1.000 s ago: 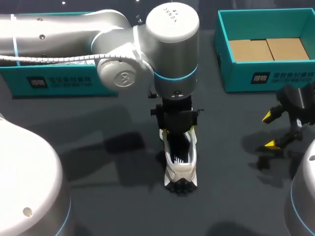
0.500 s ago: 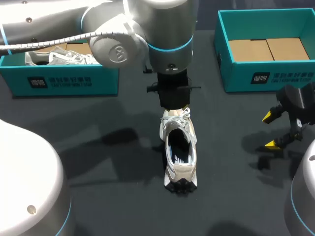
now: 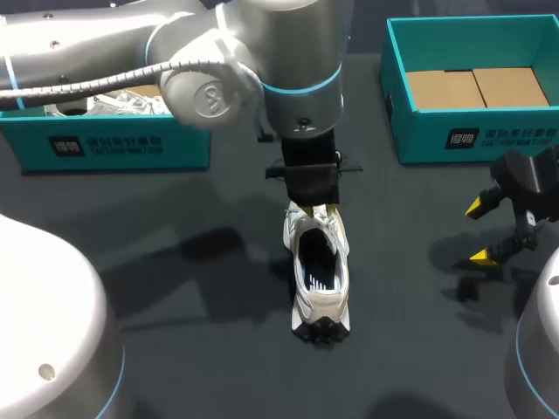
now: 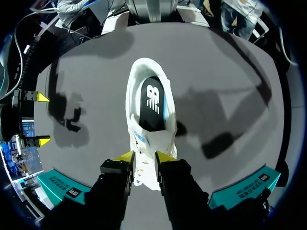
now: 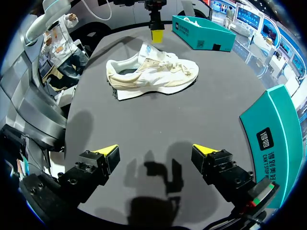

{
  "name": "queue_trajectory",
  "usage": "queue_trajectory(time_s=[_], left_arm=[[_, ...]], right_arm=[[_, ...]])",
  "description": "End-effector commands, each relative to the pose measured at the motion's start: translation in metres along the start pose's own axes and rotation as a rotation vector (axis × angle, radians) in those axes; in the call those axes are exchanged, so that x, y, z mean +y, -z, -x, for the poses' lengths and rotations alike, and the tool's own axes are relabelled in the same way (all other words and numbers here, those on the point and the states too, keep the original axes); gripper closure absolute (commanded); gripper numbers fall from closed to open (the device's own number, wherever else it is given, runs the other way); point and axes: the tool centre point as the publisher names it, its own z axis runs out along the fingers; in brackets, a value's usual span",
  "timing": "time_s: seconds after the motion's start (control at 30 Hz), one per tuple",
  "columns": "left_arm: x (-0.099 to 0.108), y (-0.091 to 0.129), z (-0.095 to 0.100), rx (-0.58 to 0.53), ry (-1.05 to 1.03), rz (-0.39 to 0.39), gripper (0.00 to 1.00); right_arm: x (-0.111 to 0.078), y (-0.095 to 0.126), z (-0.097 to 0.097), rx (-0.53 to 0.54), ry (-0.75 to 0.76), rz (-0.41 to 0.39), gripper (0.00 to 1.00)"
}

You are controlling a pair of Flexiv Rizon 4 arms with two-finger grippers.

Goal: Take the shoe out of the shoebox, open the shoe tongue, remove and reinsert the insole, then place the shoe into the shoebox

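Tongue (image 4: 141, 141) of shoe (image 4: 148, 103) pinched by left pincer (image 4: 144, 157); right pincer (image 5: 156, 152) spread.

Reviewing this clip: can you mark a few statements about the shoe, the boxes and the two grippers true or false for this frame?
1. The sneaker stands on the table, outside both shoeboxes. True.
2. The right gripper holds the insole. False: it is open and empty, and the dark insole lies inside the sneaker.
3. The left gripper is at the sneaker's laced front, one finger on each side. True.
4. The shoebox by the right arm holds a second shoe. False: it shows only brown cardboard. The other shoe is in the shoebox by the left arm.
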Motion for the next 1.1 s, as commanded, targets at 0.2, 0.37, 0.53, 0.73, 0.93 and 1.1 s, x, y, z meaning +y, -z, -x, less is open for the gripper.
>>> queue_trajectory(time_s=[0.2,0.37,0.53,0.73,0.93,1.1], left_arm=[[-0.029,-0.036,-0.011,-0.029,-0.002,-0.072,0.77],[-0.048,-0.035,-0.015,-0.014,-0.028,-0.053,0.76],[-0.038,-0.012,-0.010,-0.052,-0.028,-0.003,0.75],[-0.025,-0.021,0.002,-0.064,-0.011,-0.012,0.76],[-0.033,-0.055,0.003,-0.031,-0.004,-0.094,0.76],[-0.052,-0.064,-0.007,-0.028,-0.001,-0.120,0.74]], right_arm=[[0.000,0.000,-0.001,-0.002,-0.001,-0.003,0.00],[0.000,0.000,-0.001,-0.002,-0.001,-0.003,0.00],[0.000,0.000,-0.001,-0.002,-0.001,-0.003,0.00],[0.000,0.000,-0.001,-0.002,-0.001,-0.003,0.00],[0.000,0.000,-0.001,-0.002,-0.001,-0.003,0.00],[0.000,0.000,-0.001,-0.002,-0.001,-0.003,0.00]])
